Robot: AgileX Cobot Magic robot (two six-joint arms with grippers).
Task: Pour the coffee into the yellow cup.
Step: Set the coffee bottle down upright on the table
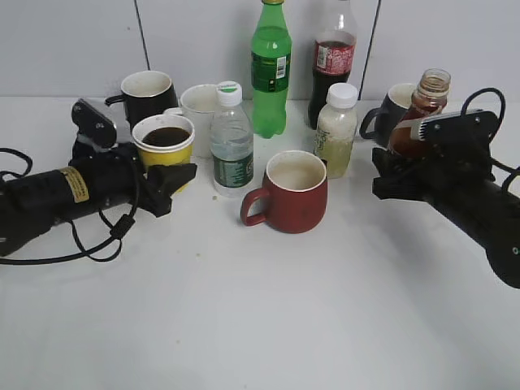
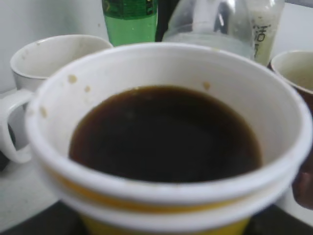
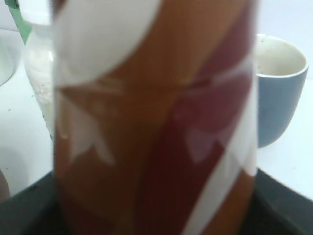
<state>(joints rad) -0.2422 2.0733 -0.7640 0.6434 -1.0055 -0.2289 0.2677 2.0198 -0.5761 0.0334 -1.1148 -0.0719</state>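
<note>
A white tabletop [image 1: 268,325] stands against a pale panelled wall [image 1: 65,41] with dark seams.

At left, the left gripper [image 1: 175,187] lies low, its dark jaws either side of the yellow cup [image 1: 164,140]; whether they press it cannot be told. A yellow sticker on that arm has print too small to read. The cup holds dark coffee [image 2: 164,132], with brown specks on its white inside.

At right, the right gripper [image 1: 394,166] has its jaws closed around the uncapped brown coffee bottle [image 1: 418,110], which stands upright; its red-and-white label fills the right wrist view, blurred, with no words legible.

Between and behind the arms stand:
- a dark red mug [image 1: 288,193];
- a clear water bottle [image 1: 231,140] with a green label;
- a white-capped pale bottle [image 1: 336,130] with unreadable characters;
- a green soda bottle [image 1: 270,69];
- a cola bottle [image 1: 334,61] with a red label;
- a white mug [image 1: 195,106];
- a black mug [image 1: 146,93].

A grey-blue mug [image 3: 279,93] stands behind the coffee bottle.
</note>
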